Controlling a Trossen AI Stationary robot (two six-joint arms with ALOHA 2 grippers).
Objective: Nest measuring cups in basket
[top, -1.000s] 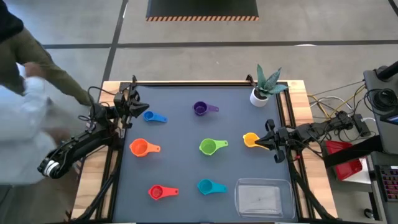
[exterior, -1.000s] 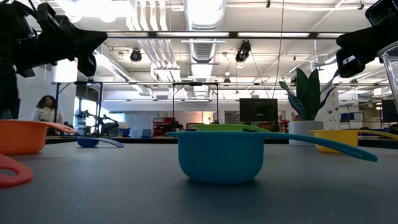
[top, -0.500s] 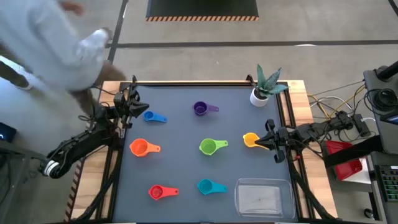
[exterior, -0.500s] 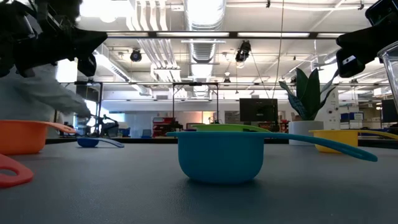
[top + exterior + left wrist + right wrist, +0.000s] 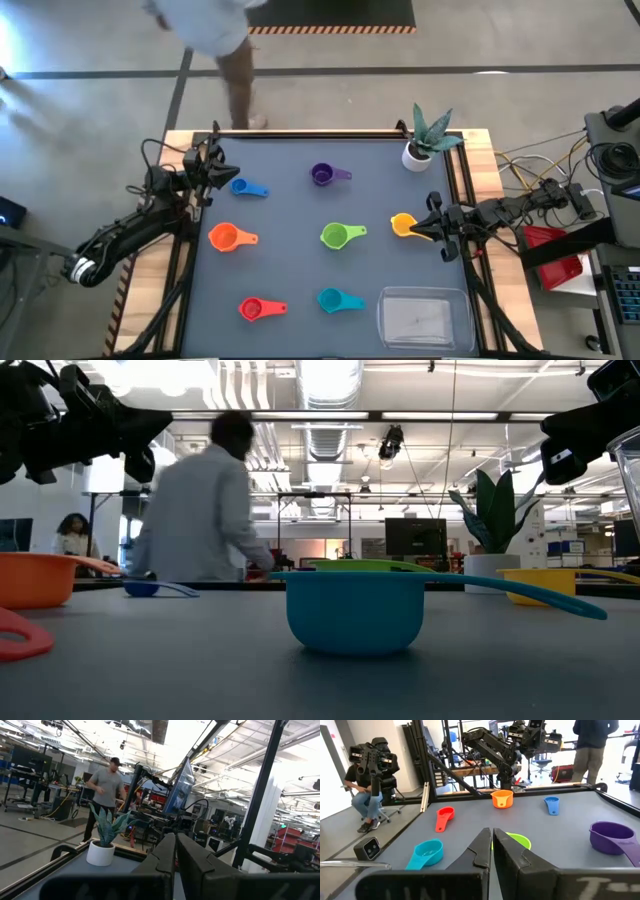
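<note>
Seven measuring cups stand apart on their bases on the dark mat: blue (image 5: 247,187), purple (image 5: 324,175), orange (image 5: 227,237), green (image 5: 337,236), yellow (image 5: 403,224), red (image 5: 254,308) and teal (image 5: 333,299). The clear basket (image 5: 424,317) sits at the near right corner. My left gripper (image 5: 213,166) is shut and hovers at the left edge beside the blue cup. My right gripper (image 5: 432,224) is shut too. It hangs over the yellow cup's handle and is well above it in the low view (image 5: 585,430).
A white plant pot (image 5: 419,152) stands at the far right corner. A person (image 5: 205,510) walks behind the table's far edge. Another person (image 5: 367,795) sits off to the side. Open mat lies between the cups.
Both arms and all the cups have kept still. A person has moved from beside the table's left side round to behind its far edge.
</note>
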